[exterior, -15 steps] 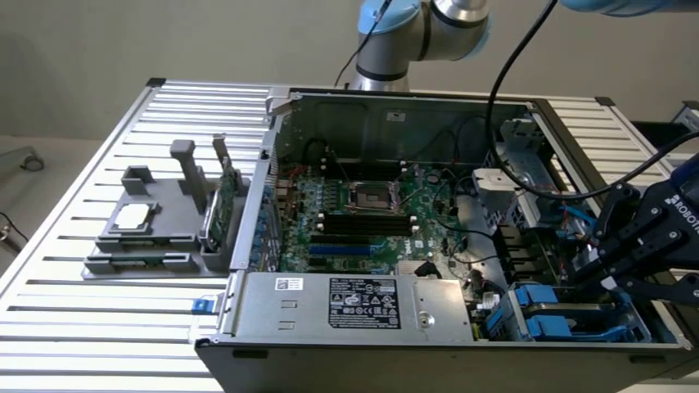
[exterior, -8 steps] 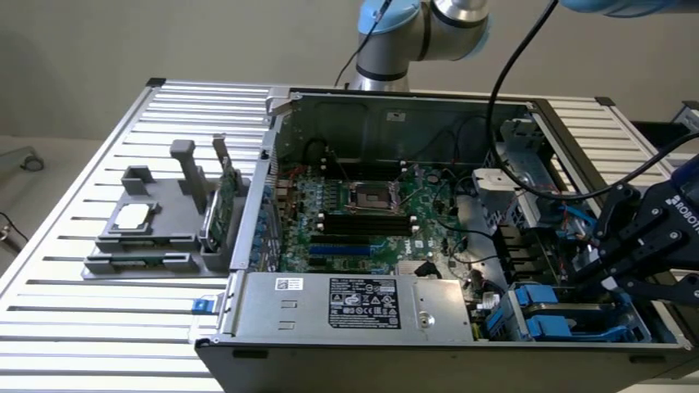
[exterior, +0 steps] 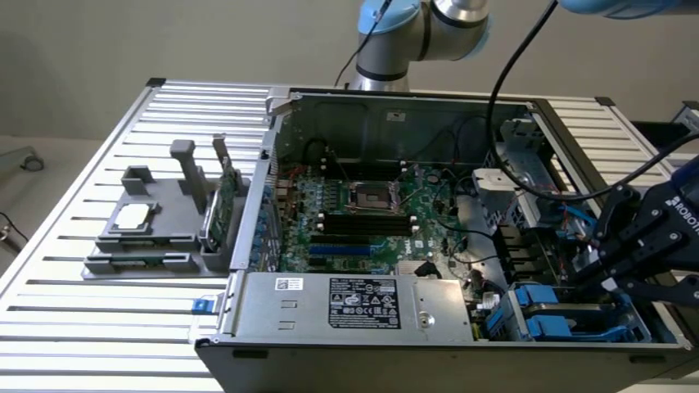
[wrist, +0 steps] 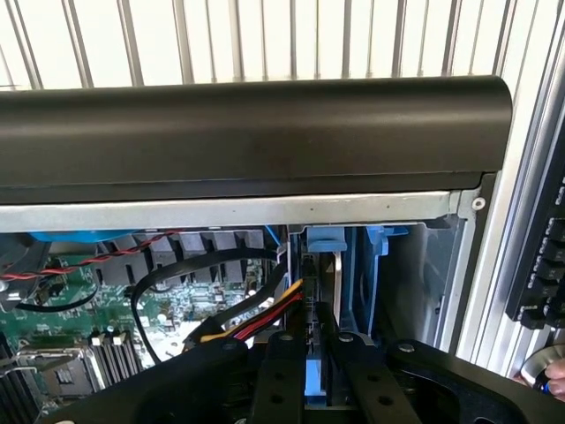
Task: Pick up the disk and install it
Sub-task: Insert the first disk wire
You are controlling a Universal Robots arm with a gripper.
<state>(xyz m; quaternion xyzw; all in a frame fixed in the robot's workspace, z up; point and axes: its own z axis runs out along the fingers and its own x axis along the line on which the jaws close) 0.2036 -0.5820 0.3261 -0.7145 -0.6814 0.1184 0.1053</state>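
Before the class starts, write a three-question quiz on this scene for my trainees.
1. Where does the green circuit card stand? A: in the grey fixture. B: on the motherboard. C: on the floor.
2. True or false: the gripper hangs over the grey fixture.
3. Fill in: the disk, with its blue carrier, sits between the gripper's ___.
Key: 1 A; 2 false; 3 fingers.

Black cables and blue carriers crowd the drive bay.
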